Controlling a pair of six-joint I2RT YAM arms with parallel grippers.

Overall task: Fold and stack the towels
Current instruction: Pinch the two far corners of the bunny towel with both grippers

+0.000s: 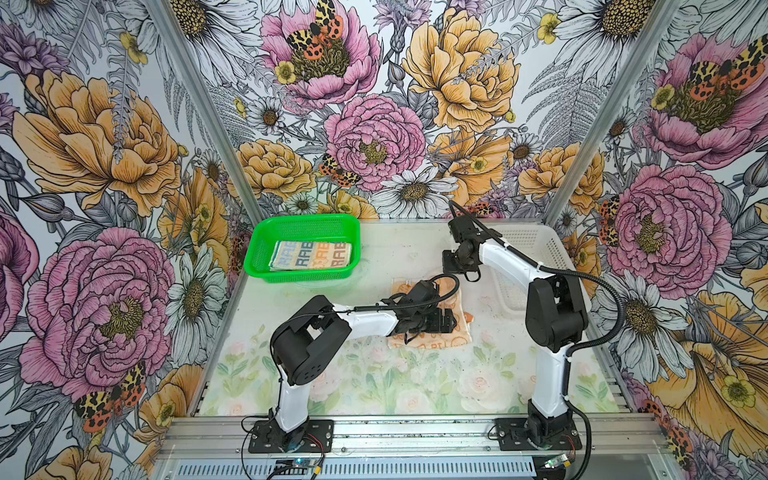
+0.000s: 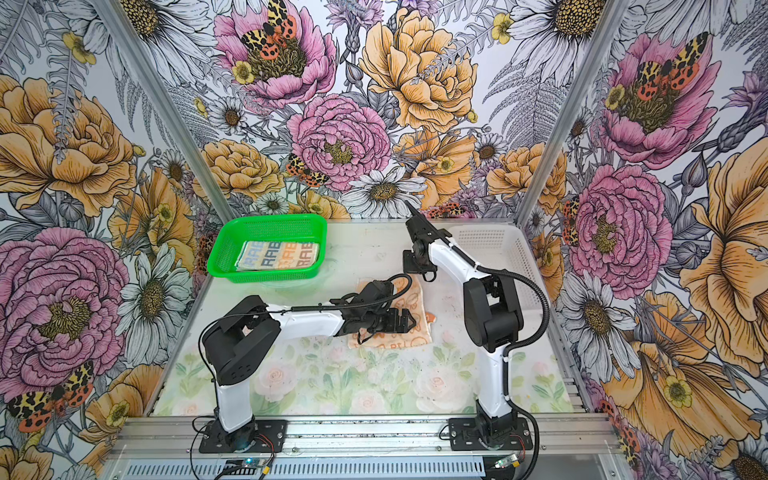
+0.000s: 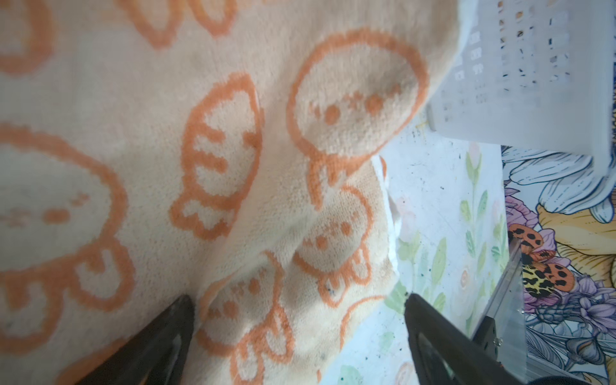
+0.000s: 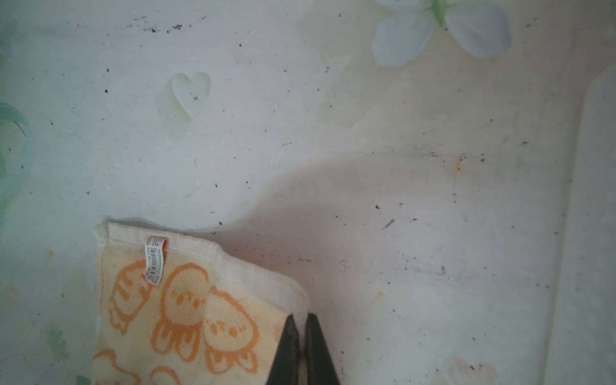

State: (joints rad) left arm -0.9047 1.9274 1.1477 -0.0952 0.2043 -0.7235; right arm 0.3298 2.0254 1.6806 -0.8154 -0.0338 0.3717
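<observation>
While the orange towel (image 1: pixel 457 336) lies rumpled mid-desk (image 1: pixel 374 374), one layer lapping another, the left pincer (image 3: pixel 299 300) hangs just above its right part, spread wide, and the right pincer (image 4: pixel 301 320) sits pressed together at the white hem of the far right corner; whether cloth is caught there cannot be told. Judged step is a fold: the far corner grip needs to be sure, the left should take a matching edge, and both should carry it level so the hems meet. The cream towel (image 1: pixel 311 255) lies folded in the green basket (image 1: pixel 253 257), far left.
</observation>
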